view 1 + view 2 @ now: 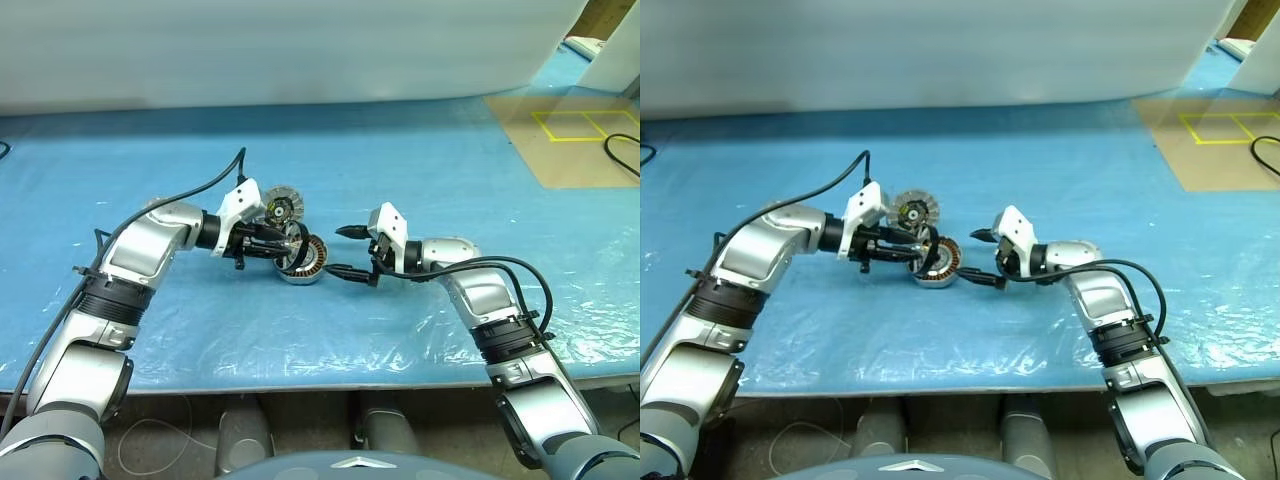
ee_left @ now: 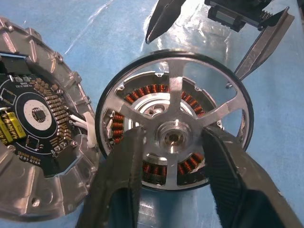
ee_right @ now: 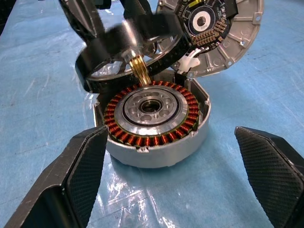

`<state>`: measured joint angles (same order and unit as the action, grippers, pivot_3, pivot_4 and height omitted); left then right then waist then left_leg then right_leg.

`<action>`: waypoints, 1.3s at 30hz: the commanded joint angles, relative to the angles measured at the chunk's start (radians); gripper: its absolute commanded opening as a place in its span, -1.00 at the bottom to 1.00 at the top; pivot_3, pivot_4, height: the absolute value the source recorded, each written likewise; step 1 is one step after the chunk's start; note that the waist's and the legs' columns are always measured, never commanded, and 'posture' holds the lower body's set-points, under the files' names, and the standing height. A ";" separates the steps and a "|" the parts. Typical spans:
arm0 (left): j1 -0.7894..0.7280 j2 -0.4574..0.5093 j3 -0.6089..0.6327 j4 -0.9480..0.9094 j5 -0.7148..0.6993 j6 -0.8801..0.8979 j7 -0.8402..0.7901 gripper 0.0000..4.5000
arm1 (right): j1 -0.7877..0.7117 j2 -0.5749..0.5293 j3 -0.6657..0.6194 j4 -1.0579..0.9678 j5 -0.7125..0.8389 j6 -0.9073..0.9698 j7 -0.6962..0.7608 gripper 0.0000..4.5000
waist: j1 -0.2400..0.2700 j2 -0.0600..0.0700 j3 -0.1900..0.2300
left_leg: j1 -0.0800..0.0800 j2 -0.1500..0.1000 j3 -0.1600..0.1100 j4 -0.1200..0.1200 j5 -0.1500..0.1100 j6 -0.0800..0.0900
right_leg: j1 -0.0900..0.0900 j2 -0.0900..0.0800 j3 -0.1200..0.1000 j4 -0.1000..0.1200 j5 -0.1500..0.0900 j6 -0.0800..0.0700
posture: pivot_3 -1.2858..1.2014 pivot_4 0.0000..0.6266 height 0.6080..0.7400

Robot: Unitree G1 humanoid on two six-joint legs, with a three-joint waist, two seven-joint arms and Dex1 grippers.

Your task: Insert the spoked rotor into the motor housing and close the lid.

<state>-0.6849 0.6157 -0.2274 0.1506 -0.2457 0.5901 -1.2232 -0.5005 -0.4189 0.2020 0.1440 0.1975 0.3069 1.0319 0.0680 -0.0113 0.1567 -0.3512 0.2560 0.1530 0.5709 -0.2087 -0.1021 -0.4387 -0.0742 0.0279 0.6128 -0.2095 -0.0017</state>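
**Rotor poised over the housing, lid open**

While the small black spoked rotor [image 3: 130, 52] hangs tilted above the round silver-grey motor housing [image 3: 154, 137], it is not yet seated: the right wrist view shows a gap between its rim and the ring of copper-brown windings below. The left gripper [image 2: 173, 156] has its 2 black fingers on either side of the rotor's central hub, jaws part-way apart; whether they are clamping the hub or letting go I cannot tell. A brass-coloured shaft end shows under the rotor, just off the housing's silver centre.

The right gripper [image 1: 345, 251] waits just beside the housing on the blue plastic-covered table [image 1: 420, 150], its 2 fingers spread wide and holding nothing, 1 on each side of the shell in its own wrist view.

The round grey lid [image 2: 38, 156], joined at the housing's edge, lies swung back with its ribbed inner face and dark circuit board showing.

By my reading, step 1 is about half done: the rotor is brought over but must still be levelled, centred and pressed home. Closing the lid is untouched.
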 commanded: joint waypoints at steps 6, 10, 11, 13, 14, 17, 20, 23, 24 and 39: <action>-0.020 0.022 0.011 0.002 0.026 -0.035 0.020 0.87 | -0.013 0.001 -0.010 -0.004 0.008 -0.020 0.000 1.00 | 0.000 0.000 0.000 | 0.000 0.000 0.000 0.000 0.000 0.000 | 0.000 0.000 0.000 0.000 0.000 0.000 | 0.03 -0.52 1.00; -0.015 0.017 0.021 -0.002 0.027 -0.054 0.029 0.87 | -0.016 0.001 -0.012 -0.003 0.010 -0.020 -0.001 1.00 | 0.000 0.000 0.000 | 0.000 0.000 0.000 0.000 0.000 0.000 | 0.000 0.000 0.000 0.000 0.000 0.000 | 0.03 -0.52 1.00; -0.012 0.011 0.033 -0.009 0.017 -0.054 0.036 0.87 | -0.017 0.002 -0.013 -0.003 0.011 -0.019 -0.002 1.00 | 0.000 0.000 0.000 | 0.000 0.000 0.000 0.000 0.000 0.000 | 0.000 0.000 0.000 0.000 0.000 0.000 | 0.03 -0.52 1.00; 0.005 -0.018 0.082 -0.045 -0.039 -0.034 0.058 0.87 | -0.018 0.002 -0.015 -0.003 0.012 -0.019 -0.003 1.00 | 0.000 0.000 0.000 | 0.000 0.000 0.000 0.000 0.000 0.000 | 0.000 0.000 0.000 0.000 0.000 0.000 | 0.03 -0.52 1.00; 0.013 -0.030 0.102 -0.061 -0.063 -0.024 0.065 0.87 | -0.018 0.002 -0.016 -0.003 0.013 -0.020 -0.004 1.00 | 0.001 0.000 0.000 | 0.000 0.000 0.000 0.000 0.000 0.000 | 0.000 0.000 0.000 0.000 0.000 0.000 | 0.03 -0.52 1.00; 0.063 -0.053 0.162 -0.131 -0.146 0.029 0.082 0.69 | -0.017 0.002 -0.016 0.000 0.010 -0.025 -0.007 1.00 | 0.000 0.000 0.000 | -0.001 0.000 0.000 0.000 0.000 0.000 | 0.000 0.000 0.000 0.000 0.000 0.000 | 0.03 -0.52 1.00; 0.122 -0.064 0.204 -0.202 -0.214 0.080 0.107 0.30 | -0.016 0.002 -0.018 -0.002 0.013 -0.027 -0.008 1.00 | -0.003 0.000 0.000 | -0.001 0.000 0.000 0.000 0.000 0.000 | 0.000 0.000 0.000 0.000 0.000 0.000 | 0.03 -0.52 1.00; 0.175 -0.073 0.223 -0.254 -0.248 0.102 0.142 -0.16 | -0.018 0.003 -0.021 -0.001 0.016 -0.032 -0.010 1.00 | -0.001 0.000 0.000 | -0.001 0.000 0.000 0.000 0.000 0.000 | 0.000 0.000 0.000 0.000 0.000 0.000 | 0.03 -0.52 1.00; 0.196 -0.077 0.221 -0.261 -0.240 0.090 0.159 -0.33 | -0.020 0.005 -0.023 0.001 0.018 -0.034 -0.009 1.00 | -0.001 0.000 0.000 | -0.001 0.000 0.000 0.000 0.000 0.000 | 0.000 0.000 0.000 0.000 0.000 0.000 | 0.03 -0.52 1.00; 0.247 -0.252 0.096 -0.150 -0.083 -0.154 0.331 -0.99 | 0.009 0.004 -0.044 -0.059 0.085 0.005 0.014 1.00 | -0.003 0.000 0.000 | -0.001 0.000 0.000 0.001 0.000 0.000 | 0.000 0.000 0.000 -0.001 0.000 0.000 | 0.03 -0.52 1.00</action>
<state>-0.4256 0.3580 -0.1212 -0.0129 -0.3560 0.4654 -0.9034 -0.4912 -0.4088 0.1836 0.1357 0.2563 0.3145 1.0449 0.0654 -0.0113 0.1567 -0.3518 0.2564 0.1530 0.5718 -0.2087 -0.1018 -0.4385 -0.0739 0.0281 0.6121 -0.2094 -0.0017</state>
